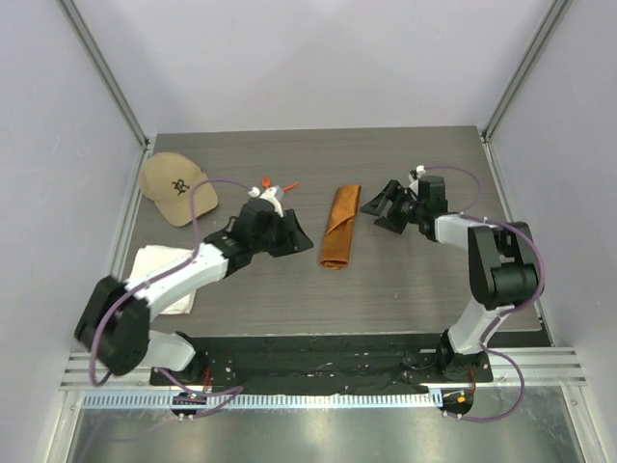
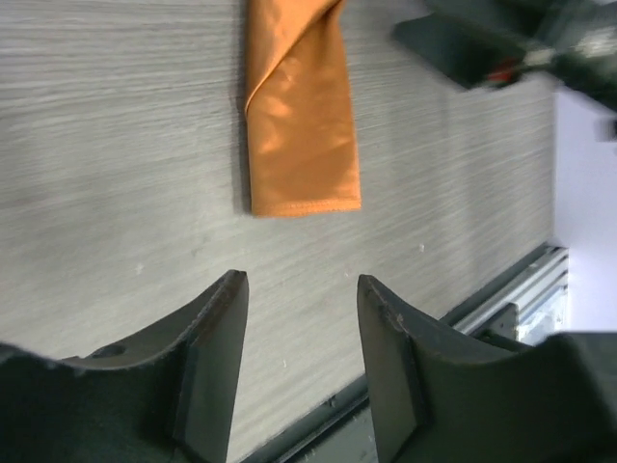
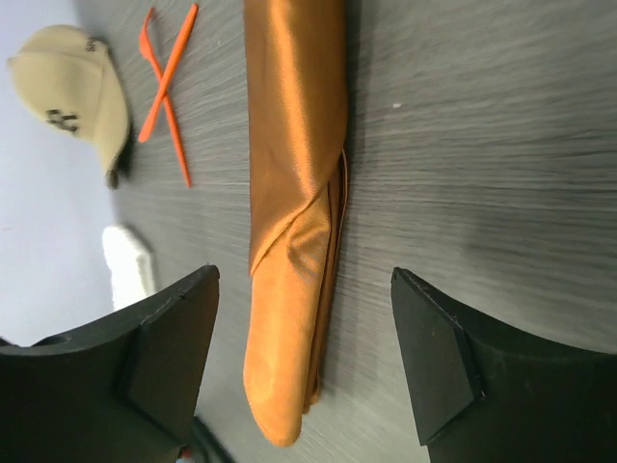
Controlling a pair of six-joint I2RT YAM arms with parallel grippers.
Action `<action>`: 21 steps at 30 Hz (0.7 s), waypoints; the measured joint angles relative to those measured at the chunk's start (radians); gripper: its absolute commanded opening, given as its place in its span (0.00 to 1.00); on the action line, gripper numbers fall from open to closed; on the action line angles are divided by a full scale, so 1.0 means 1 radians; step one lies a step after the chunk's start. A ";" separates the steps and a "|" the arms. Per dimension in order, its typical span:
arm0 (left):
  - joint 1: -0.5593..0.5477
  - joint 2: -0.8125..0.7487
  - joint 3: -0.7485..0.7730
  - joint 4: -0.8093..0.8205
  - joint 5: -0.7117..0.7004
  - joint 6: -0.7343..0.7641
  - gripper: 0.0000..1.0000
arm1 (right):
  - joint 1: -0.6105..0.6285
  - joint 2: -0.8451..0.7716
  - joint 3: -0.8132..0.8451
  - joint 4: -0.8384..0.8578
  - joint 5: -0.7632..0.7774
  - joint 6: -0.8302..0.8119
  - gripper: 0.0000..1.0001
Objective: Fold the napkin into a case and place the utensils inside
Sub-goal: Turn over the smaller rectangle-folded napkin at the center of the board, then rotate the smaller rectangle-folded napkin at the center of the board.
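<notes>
Observed case (image 1: 340, 228) lying flat at table (image 1: 405, 280) centre; utensils (image 3: 166, 92) crossed on table at its 10 o'clock, outside it. Saw left jaws at 9 o'clock, partly parted, holding nothing; right jaws at 2 o'clock, spread wide, holding nothing.

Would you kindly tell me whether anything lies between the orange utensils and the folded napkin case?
Nothing visible does: in the right wrist view only bare tabletop separates the crossed utensils from the case.
</notes>
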 measured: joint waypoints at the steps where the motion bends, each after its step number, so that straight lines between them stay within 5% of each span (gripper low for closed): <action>1: -0.005 0.048 0.008 0.027 0.006 -0.002 0.41 | 0.000 -0.040 0.026 -0.092 0.040 -0.055 0.74; 2: -0.014 0.111 0.022 0.060 0.014 -0.006 0.38 | 0.000 -0.072 0.049 -0.159 0.069 -0.100 0.63; 7: -0.066 0.373 0.097 0.248 0.052 -0.026 0.21 | 0.006 -0.081 0.171 -0.319 0.079 -0.216 0.39; 11: -0.082 0.477 0.110 0.356 0.070 -0.044 0.20 | 0.038 0.002 0.239 -0.349 0.046 -0.243 0.25; 21: -0.105 0.581 0.108 0.525 0.100 -0.084 0.18 | 0.097 0.169 0.240 -0.255 -0.085 -0.215 0.08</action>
